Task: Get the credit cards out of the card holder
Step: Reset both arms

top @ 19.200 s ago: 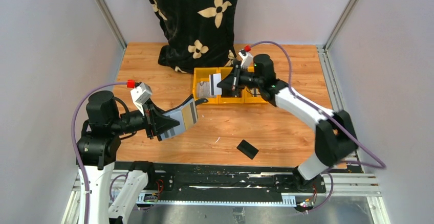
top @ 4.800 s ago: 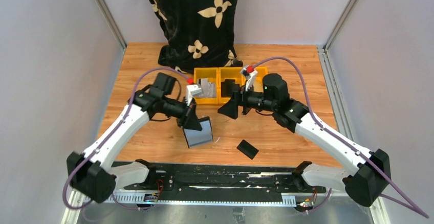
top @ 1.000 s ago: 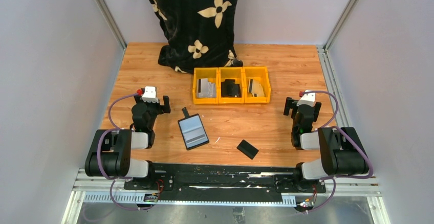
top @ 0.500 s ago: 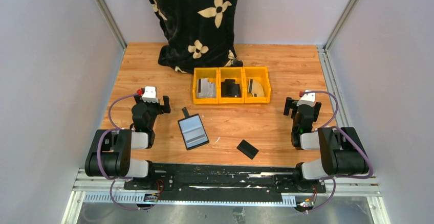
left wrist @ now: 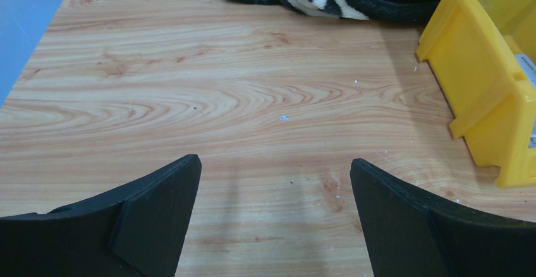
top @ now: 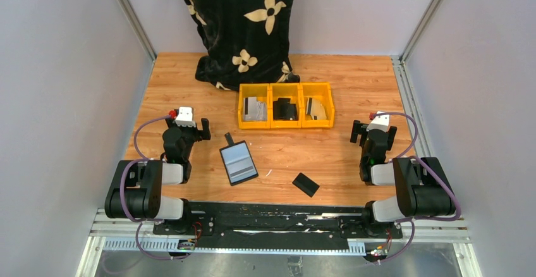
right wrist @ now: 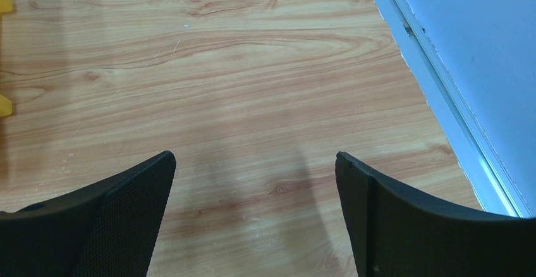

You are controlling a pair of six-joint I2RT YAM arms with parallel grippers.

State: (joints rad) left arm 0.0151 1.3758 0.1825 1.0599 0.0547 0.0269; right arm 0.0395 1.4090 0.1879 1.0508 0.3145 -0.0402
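Lying open and flat on the table [top: 189, 74], the card holder [top: 238, 162] shows its grey-blue, striped inside face up. Its small closing tab [top: 228, 139] points toward the far side. It sits near the front edge, left of centre, between the two folded arms and apart from both. Whether any slot holds a card cannot be told from above.

Behind it stands a row of three yellow bins [top: 285, 87], touching side by side. Pale credit cards [top: 253, 107] lean inside the left bin, and more pale cards show in the right one. The middle bin holds a dark object [top: 286, 109] too small to make out.

A small black slab [top: 306, 184] lies at an angle near the front edge, to the right of the card holder and apart from it. A black fleece blanket [top: 243, 24] with cream flower shapes hangs against the far wall, just behind the bins.

The left tool [left wrist: 275, 162] is spread wide and empty, hanging low over bare wood, with the corner of a yellow bin to its right. The right tool [right wrist: 254, 157] is likewise spread wide and grasps nothing, above bare wood near the table's right rail [right wrist: 442, 93].
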